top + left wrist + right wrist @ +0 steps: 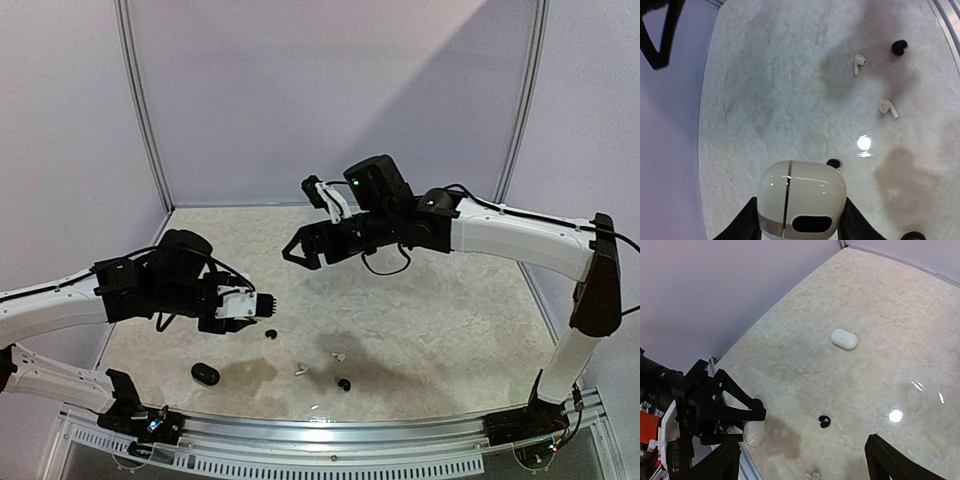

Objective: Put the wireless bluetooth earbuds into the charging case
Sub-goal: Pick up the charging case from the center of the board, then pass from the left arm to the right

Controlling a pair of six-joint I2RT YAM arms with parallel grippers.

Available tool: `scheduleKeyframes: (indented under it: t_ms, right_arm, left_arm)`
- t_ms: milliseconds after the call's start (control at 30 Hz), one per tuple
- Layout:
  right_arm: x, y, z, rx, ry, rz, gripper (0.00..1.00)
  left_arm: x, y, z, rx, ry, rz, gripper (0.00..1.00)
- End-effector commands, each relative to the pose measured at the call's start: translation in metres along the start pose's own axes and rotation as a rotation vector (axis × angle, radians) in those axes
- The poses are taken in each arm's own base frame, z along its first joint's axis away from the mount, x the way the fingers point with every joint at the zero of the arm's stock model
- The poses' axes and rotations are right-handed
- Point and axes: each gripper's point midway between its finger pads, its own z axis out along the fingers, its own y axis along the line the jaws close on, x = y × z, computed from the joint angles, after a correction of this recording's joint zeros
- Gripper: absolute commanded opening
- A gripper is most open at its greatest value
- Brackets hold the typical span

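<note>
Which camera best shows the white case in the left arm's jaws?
The left wrist view: the white case fills the foreground, its seam and dark oval plain. The right wrist view shows it small, partly behind the jaws. The top view barely shows it.

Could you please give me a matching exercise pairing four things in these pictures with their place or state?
Things:
1. glossy white pebble-shaped charging case in the left wrist view
2. small black oval case
3. right end effector
4. two white stemmed plastic earbuds

States:
A. open, empty, above the marbled table
B. lying apart from each other
C. clamped in the left end effector
D. lying alone near the front edge

Pairs: 1-C, 2-D, 3-A, 4-B.
</note>
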Motion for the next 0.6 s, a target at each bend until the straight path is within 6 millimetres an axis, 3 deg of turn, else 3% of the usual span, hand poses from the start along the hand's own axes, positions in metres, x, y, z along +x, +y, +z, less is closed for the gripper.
scheduleKeyframes:
  t_ms: [0,67,167,367,467,567]
  right_arm:
    - [0.014,0.04,0.018,-0.191,0.089,0.016,0.87]
    - [0.021,0.054,0.022,-0.228,0.108,0.005,0.86]
    - [0.031,0.053,0.028,-0.209,0.147,0.042,0.81]
    - [0.041,0.076,0.024,-0.265,0.185,0.088,0.76]
    - [0.041,0.076,0.029,-0.271,0.186,0.108,0.74]
    - [0.031,0.076,0.033,-0.268,0.163,0.091,0.64]
  left_arm:
    - [-0.026,0.029,-0.011,-0.104,-0.078,0.032,0.16]
    - [-0.028,0.034,-0.012,-0.131,-0.084,0.032,0.15]
    - [-0.032,0.037,-0.016,-0.153,-0.113,0.029,0.14]
    - [-0.039,0.04,-0.024,-0.185,-0.163,0.032,0.13]
    - [-0.044,0.045,-0.026,-0.198,-0.18,0.047,0.13]
    - [-0.049,0.047,-0.022,-0.186,-0.181,0.074,0.12]
